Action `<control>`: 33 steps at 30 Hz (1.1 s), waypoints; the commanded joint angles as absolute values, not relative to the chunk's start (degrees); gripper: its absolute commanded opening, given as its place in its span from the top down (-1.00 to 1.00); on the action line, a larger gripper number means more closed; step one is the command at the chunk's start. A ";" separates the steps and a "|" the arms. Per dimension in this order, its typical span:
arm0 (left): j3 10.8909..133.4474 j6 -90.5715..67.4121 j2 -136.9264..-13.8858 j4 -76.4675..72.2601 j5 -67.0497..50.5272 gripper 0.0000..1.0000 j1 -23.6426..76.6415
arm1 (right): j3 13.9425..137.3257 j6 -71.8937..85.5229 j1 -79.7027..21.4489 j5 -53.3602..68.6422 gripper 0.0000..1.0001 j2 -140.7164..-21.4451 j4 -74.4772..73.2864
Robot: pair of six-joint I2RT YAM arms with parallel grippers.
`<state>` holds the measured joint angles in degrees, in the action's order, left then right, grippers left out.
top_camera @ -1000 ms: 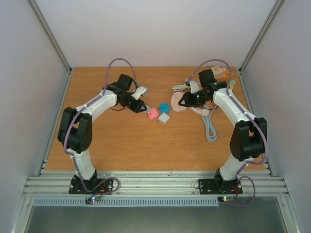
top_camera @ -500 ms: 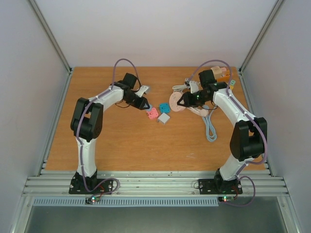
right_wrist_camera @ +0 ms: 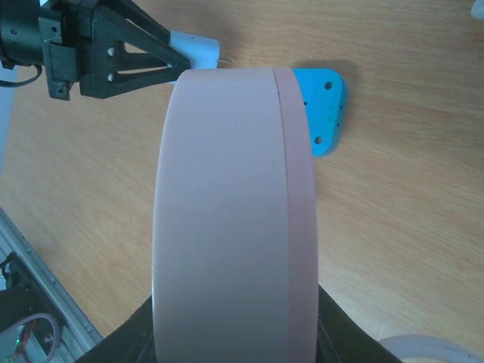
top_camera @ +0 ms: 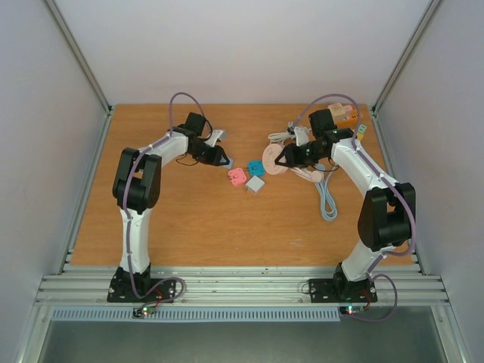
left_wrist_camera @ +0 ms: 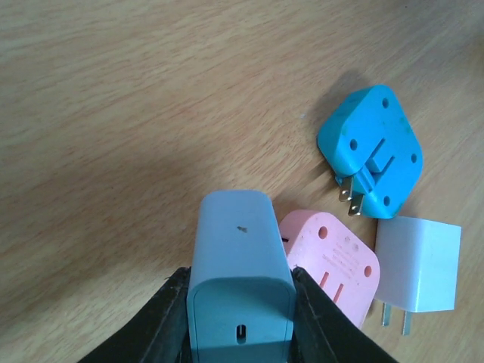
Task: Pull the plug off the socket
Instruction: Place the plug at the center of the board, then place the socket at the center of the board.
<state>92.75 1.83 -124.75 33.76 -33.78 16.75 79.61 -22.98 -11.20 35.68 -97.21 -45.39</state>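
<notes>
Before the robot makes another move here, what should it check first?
1. Left tool grips the grey-blue charger: ok.
2. Right tool grips the pink socket: ok.
3. Charger apart from socket: ok.
4. Free spot to set the charger down: cannot tell; pink plug, blue plug and white plug lie close by.
5. Charger's prongs straight: cannot tell, hidden.
</notes>
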 commanded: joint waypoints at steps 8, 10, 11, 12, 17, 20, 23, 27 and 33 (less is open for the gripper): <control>94.47 0.79 -124.85 33.13 -34.95 -0.52 17.00 | 79.80 -22.76 -11.16 39.72 0.98 -95.70 -43.68; 94.24 0.79 -123.67 33.07 -34.81 -0.72 16.97 | 79.77 -22.89 -11.26 40.31 0.98 -95.59 -43.68; 94.18 0.79 -122.98 33.09 -34.96 -0.84 17.00 | 79.74 -22.98 -11.25 40.71 0.98 -95.54 -43.68; 94.09 0.79 -122.08 33.03 -35.35 -0.92 16.93 | 79.72 -23.09 -11.25 41.22 0.98 -95.46 -43.73; 92.70 2.28 -116.11 32.33 -40.05 -0.99 16.55 | 79.50 -24.15 -11.76 44.77 0.98 -94.57 -43.68; 91.32 5.31 -112.40 32.70 -47.17 -0.99 16.55 | 79.37 -25.89 -12.30 48.89 0.98 -94.07 -44.04; 89.13 8.39 -109.02 33.47 -56.72 -0.99 16.55 | 79.29 -27.73 -13.34 51.87 0.98 -93.34 -44.46; 87.63 13.12 -106.37 36.51 -65.87 -0.99 16.57 | 78.65 -30.44 -15.25 55.90 0.98 -91.92 -44.85; 90.41 26.48 -106.19 54.47 -76.55 -0.99 17.41 | 78.15 -34.77 -17.71 61.98 0.98 -90.34 -46.27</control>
